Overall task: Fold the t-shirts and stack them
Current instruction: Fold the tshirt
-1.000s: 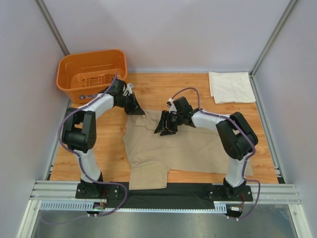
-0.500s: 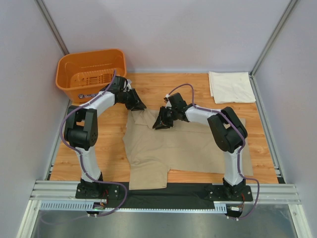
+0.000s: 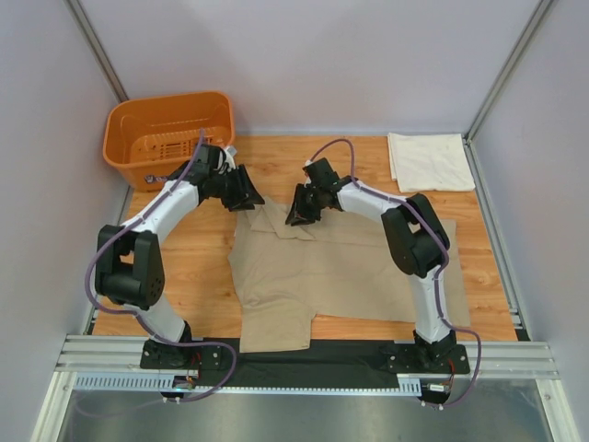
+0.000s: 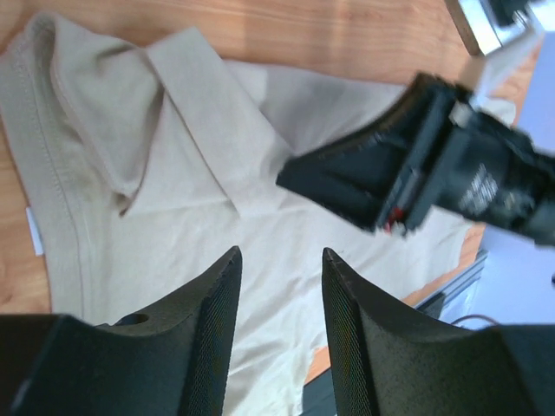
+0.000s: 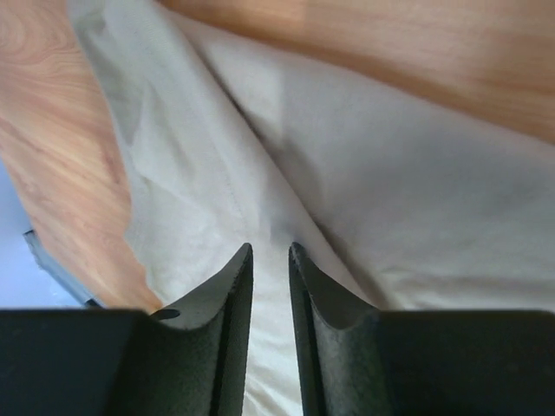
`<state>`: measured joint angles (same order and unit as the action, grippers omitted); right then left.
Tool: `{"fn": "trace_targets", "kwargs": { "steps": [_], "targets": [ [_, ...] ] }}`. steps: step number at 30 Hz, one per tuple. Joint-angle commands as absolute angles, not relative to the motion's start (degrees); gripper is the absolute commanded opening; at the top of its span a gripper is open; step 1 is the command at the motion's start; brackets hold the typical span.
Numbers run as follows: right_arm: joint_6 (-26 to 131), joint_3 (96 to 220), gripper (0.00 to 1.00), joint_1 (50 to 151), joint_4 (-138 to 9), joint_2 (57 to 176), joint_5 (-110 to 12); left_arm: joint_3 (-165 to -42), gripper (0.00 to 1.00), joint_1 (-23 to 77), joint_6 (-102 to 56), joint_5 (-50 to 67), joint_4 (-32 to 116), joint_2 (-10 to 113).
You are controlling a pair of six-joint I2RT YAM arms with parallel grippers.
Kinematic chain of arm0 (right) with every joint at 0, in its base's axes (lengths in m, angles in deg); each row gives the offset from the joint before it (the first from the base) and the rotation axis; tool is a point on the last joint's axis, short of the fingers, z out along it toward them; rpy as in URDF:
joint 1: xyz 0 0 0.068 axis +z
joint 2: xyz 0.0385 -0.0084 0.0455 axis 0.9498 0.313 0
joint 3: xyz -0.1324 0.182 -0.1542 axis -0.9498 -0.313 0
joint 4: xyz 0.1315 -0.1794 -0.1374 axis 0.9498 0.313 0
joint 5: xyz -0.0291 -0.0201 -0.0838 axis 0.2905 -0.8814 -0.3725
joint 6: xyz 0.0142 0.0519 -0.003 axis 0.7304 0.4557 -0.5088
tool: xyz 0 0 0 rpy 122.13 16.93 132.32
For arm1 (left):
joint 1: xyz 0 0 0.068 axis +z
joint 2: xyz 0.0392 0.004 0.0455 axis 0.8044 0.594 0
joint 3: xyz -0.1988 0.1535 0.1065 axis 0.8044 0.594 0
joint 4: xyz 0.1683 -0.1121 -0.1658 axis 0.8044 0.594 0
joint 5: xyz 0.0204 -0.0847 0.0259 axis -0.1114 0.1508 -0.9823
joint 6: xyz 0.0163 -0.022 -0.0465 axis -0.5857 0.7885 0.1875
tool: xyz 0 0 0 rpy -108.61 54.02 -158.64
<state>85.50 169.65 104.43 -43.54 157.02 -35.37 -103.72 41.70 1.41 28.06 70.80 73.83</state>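
Since a second ago the left gripper (image 3: 245, 197) has gone from closed to spread. The right gripper (image 3: 299, 212) has moved farther from the bases while narrowing. The far edge of the tan shirt (image 3: 322, 272) has crept outward with them.

- Tan shirt lies mostly flat mid-table, one sleeve reaching the near edge, far-left corner bunched and folded over.
- Left gripper hovers over that bunched corner, fingers (image 4: 217, 329) apart, nothing between them, only cloth below.
- Right gripper sits at the shirt's far edge, close beside the left one. Its fingers (image 5: 227, 321) are nearly together, with nothing between them, above a raised crease of tan cloth.
- Cream shirt (image 3: 428, 161) lies folded at the far right corner of the table (image 3: 276, 157), well apart from the tan one.
- Orange basket (image 3: 166, 98) stands in the far left corner, behind the left arm.
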Motion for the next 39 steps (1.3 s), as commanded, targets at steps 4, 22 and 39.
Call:
{"fn": "trace_targets", "kwargs": {
  "steps": [4, 22, 39],
  "targets": [
    [71.7, 178.2, 0.48, 105.3, -31.6, 157.0, -40.4, -101.5, 0.49, 42.0, -7.9, 25.7, 74.8, 67.0],
    [53.1, 198.5, 0.7, 122.2, -12.7, 166.8, -75.6, -93.6, 0.4, 43.2, -4.5, 15.2, 78.3, 50.1],
    [53.9, 198.6, 0.54, 123.1, -11.4, 169.3, -80.0, -93.2, 0.39, 45.6, -5.9, 14.0, 80.8, 45.9]
  ]
}}
